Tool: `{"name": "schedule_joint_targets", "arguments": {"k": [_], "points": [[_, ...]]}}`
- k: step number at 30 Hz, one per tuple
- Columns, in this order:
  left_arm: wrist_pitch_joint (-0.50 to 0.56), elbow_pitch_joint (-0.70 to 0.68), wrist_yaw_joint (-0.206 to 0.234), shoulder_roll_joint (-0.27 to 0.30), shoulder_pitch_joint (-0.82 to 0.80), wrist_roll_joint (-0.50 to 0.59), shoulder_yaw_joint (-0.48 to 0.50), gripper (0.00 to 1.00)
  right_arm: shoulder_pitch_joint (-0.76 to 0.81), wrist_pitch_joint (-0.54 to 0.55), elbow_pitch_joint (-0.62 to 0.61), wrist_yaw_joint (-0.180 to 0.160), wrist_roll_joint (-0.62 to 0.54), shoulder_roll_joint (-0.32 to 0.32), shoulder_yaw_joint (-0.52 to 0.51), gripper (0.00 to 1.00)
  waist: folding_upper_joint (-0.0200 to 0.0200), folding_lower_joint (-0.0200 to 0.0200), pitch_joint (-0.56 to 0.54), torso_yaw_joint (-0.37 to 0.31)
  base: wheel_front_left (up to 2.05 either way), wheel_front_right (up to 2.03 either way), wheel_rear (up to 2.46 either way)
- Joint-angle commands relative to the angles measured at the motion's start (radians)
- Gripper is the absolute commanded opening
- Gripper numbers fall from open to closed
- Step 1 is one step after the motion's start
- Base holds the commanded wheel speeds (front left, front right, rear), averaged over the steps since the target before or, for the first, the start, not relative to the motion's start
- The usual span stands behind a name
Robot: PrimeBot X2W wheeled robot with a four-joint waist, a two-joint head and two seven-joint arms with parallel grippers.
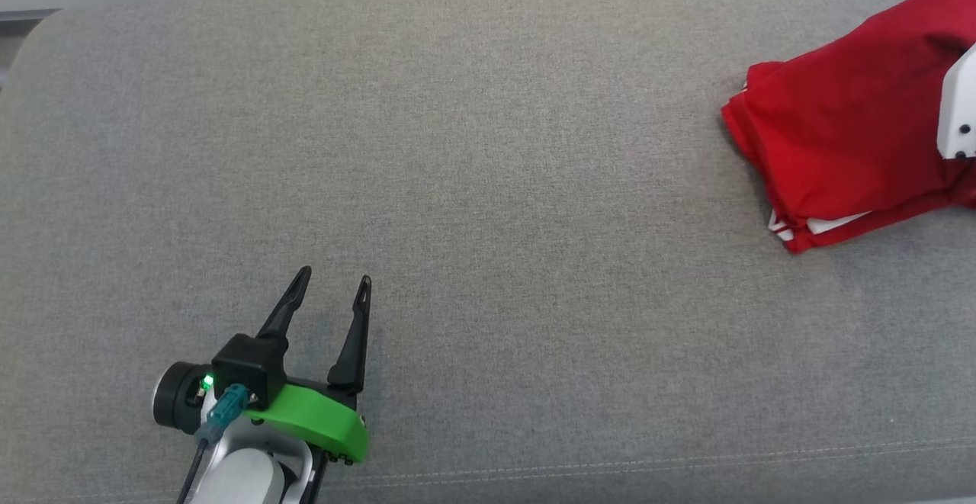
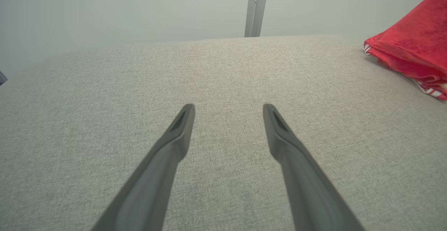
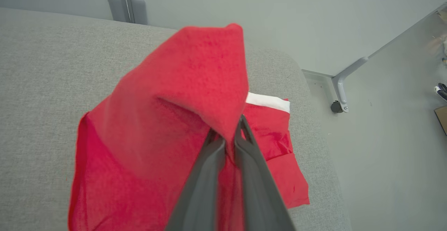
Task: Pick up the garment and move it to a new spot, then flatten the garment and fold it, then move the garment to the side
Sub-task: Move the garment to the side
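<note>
Clearly the red garment (image 1: 846, 130) looks soft, light and limp: it drapes in a peak from the pinch, and its folded layers could slide apart. I judge you should grip through all the layers near a folded edge. It lies at the right end of the grey cushion (image 1: 488, 146), with one part raised. Your right gripper (image 3: 227, 133) is closed on its cloth. Your left gripper (image 1: 335, 279) stands wide open and empty, well apart from it.
</note>
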Motion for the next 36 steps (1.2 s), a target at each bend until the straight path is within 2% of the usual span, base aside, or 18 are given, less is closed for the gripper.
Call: {"name": "schedule_joint_targets", "arguments": {"k": [1, 12, 20, 27, 28, 29, 30, 34, 36], "points": [[0.001, -0.003, -0.002, 0.010, -0.019, 0.007, -0.001, 1.00, -0.023, -0.007, 0.006, -0.001, -0.009, -0.016, -0.003, 0.00, -0.0001, 0.0000, 0.018, -0.004, 0.00, 0.00, 0.00], [0.020, -0.028, 0.006, 0.035, -0.039, 0.016, -0.006, 1.00, -0.069, -0.011, -0.014, -0.001, -0.044, -0.094, -0.053, 0.00, -0.0001, 0.0000, 0.073, -0.002, 0.00, 0.00, 0.00], [0.042, -0.058, 0.009, 0.054, -0.070, 0.031, -0.012, 1.00, -0.067, -0.059, -0.005, -0.001, -0.151, -0.140, -0.112, 0.00, -0.0001, 0.0000, 0.132, 0.006, 0.00, 0.00, 0.00], [0.061, -0.080, 0.009, 0.070, -0.091, 0.040, -0.022, 1.00, -0.079, -0.153, 0.020, -0.002, -0.294, -0.168, -0.172, 0.00, -0.0001, 0.0000, 0.181, 0.024, 0.00, 0.00, 0.00], [0.061, -0.081, 0.008, 0.072, -0.095, 0.041, -0.023, 1.00, -0.077, -0.164, 0.027, -0.002, -0.317, -0.172, -0.177, 0.14, -0.0001, 0.0000, 0.188, 0.027, 0.00, 0.00, 0.00], [0.064, -0.084, 0.007, 0.074, -0.098, 0.043, -0.024, 1.00, -0.076, -0.172, 0.032, -0.002, -0.335, -0.173, -0.181, 0.49, -0.0001, 0.0000, 0.196, 0.030, 0.00, 0.00, 0.00], [0.065, -0.085, 0.007, 0.075, -0.100, 0.045, -0.025, 1.00, -0.076, -0.185, 0.035, -0.001, -0.356, -0.171, -0.181, 1.00, -0.0001, 0.0000, 0.202, 0.032, 0.00, 0.00, 0.00], [0.067, -0.091, 0.010, 0.079, -0.109, 0.045, -0.028, 1.00, -0.070, -0.269, 0.027, -0.001, -0.430, -0.171, -0.183, 1.00, -0.0001, 0.0000, 0.220, 0.037, 0.00, 0.00, 0.00], [0.064, -0.093, 0.012, 0.079, -0.114, 0.047, -0.028, 1.00, -0.071, -0.321, 0.035, -0.001, -0.454, -0.152, -0.199, 1.00, -0.0001, 0.0000, 0.223, 0.039, 0.00, 0.00, 0.00]]}}
